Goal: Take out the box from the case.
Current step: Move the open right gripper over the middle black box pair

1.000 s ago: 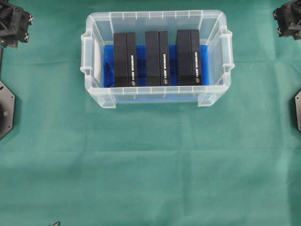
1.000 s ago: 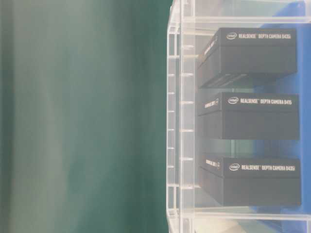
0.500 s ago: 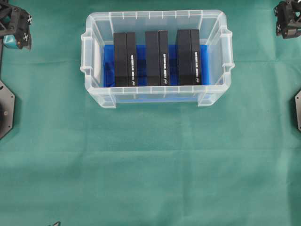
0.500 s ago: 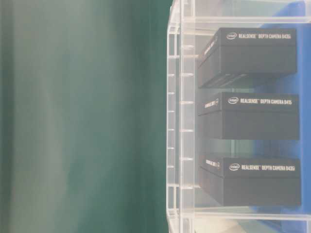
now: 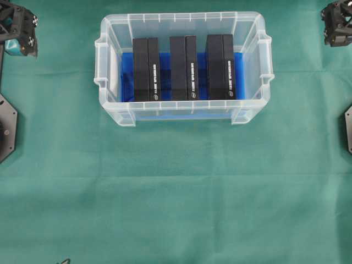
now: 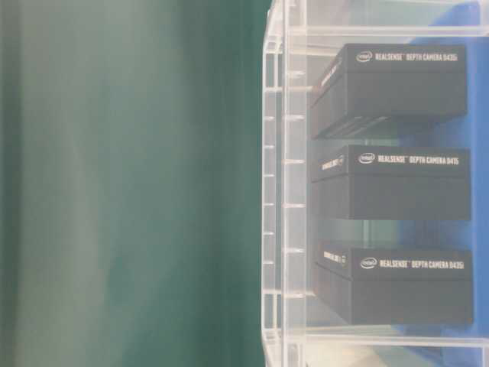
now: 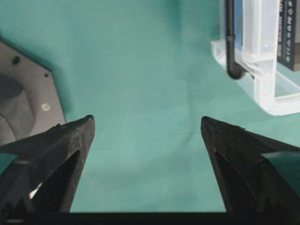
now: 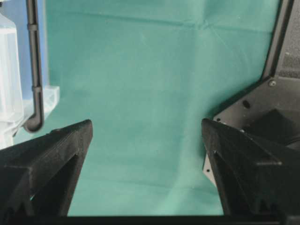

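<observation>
The clear plastic case (image 5: pixel 181 17) stands at the back middle of the green cloth, lined in blue. Three black boxes stand side by side in it: left (image 5: pixel 146 69), middle (image 5: pixel 183 67) and right (image 5: pixel 220 66). From table level the same boxes (image 6: pixel 397 183) show through the case wall (image 6: pixel 284 183). My left gripper (image 5: pixel 19 33) hovers at the far left corner, well away from the case. Its wrist view shows it open (image 7: pixel 146 123) over bare cloth, a case corner (image 7: pixel 262 70) ahead to the right. My right gripper (image 5: pixel 336 25) is at the far right corner, open (image 8: pixel 146 125) and empty.
Black hexagonal arm bases sit at the left edge (image 5: pixel 5 126) and the right edge (image 5: pixel 348 129), each close beside its gripper in the wrist views (image 7: pixel 23 103) (image 8: pixel 262 112). Green cloth (image 5: pixel 176 192) covers the whole table in front of the case.
Both grippers have shifted slightly at the top corners, and their jaws have spread apart. The case and the boxes have not moved.
</observation>
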Controlling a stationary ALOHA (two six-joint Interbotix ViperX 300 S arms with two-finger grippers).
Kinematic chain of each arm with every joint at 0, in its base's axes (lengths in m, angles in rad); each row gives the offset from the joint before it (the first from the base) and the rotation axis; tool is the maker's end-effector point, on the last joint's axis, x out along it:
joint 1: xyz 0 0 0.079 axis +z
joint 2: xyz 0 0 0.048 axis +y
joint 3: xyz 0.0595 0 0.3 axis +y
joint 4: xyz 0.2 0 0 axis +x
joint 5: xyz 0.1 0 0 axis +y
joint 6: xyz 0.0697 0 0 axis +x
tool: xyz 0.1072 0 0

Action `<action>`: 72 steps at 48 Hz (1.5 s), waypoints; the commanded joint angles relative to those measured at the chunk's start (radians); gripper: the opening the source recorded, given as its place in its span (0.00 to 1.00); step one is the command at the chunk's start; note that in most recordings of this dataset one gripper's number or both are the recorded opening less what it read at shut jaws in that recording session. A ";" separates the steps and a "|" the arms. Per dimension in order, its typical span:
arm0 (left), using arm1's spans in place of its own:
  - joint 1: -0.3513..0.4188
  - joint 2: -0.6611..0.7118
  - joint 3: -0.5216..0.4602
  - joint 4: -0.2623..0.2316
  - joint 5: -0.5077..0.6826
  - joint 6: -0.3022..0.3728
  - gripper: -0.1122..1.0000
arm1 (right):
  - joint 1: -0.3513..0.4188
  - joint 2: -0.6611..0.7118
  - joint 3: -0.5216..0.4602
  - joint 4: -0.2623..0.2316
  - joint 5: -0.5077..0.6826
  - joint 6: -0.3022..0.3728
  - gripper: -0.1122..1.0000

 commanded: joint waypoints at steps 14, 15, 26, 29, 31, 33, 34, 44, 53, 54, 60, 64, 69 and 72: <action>0.003 -0.003 -0.012 0.006 -0.057 0.005 0.98 | -0.002 0.046 -0.018 -0.003 -0.055 0.035 0.93; 0.003 -0.003 -0.014 0.006 -0.057 0.005 0.98 | 0.000 0.051 -0.020 -0.003 -0.064 0.041 0.93; 0.003 0.009 -0.017 0.006 -0.058 0.017 0.98 | 0.015 0.140 -0.058 -0.002 -0.172 0.101 0.93; 0.005 0.011 -0.012 0.006 -0.057 0.017 0.98 | 0.025 0.170 -0.081 -0.002 -0.184 0.114 0.93; 0.003 0.011 -0.012 0.006 -0.057 0.017 0.98 | 0.032 0.192 -0.098 -0.003 -0.189 0.123 0.93; 0.005 0.011 -0.012 0.005 -0.057 0.017 0.98 | 0.041 0.222 -0.121 -0.002 -0.193 0.133 0.93; 0.003 0.011 -0.012 0.005 -0.057 0.017 0.98 | 0.044 0.233 -0.130 -0.002 -0.195 0.137 0.93; 0.003 0.011 -0.011 0.005 -0.058 0.020 0.98 | 0.097 0.365 -0.259 -0.002 -0.201 0.161 0.93; 0.003 0.011 -0.011 0.002 -0.087 0.041 0.98 | 0.126 0.472 -0.379 0.003 -0.201 0.172 0.93; 0.003 0.011 -0.012 0.000 -0.092 0.049 0.98 | 0.129 0.482 -0.391 0.003 -0.201 0.172 0.93; 0.005 0.012 -0.012 -0.002 -0.100 0.078 0.98 | 0.147 0.537 -0.460 0.018 -0.201 0.175 0.93; 0.005 0.012 -0.012 -0.002 -0.100 0.083 0.97 | 0.155 0.568 -0.500 0.021 -0.199 0.179 0.93; 0.005 0.012 -0.014 -0.002 -0.100 0.084 0.97 | 0.167 0.601 -0.545 0.023 -0.201 0.199 0.93; 0.005 0.012 -0.012 -0.002 -0.100 0.084 0.97 | 0.173 0.624 -0.575 0.023 -0.201 0.207 0.93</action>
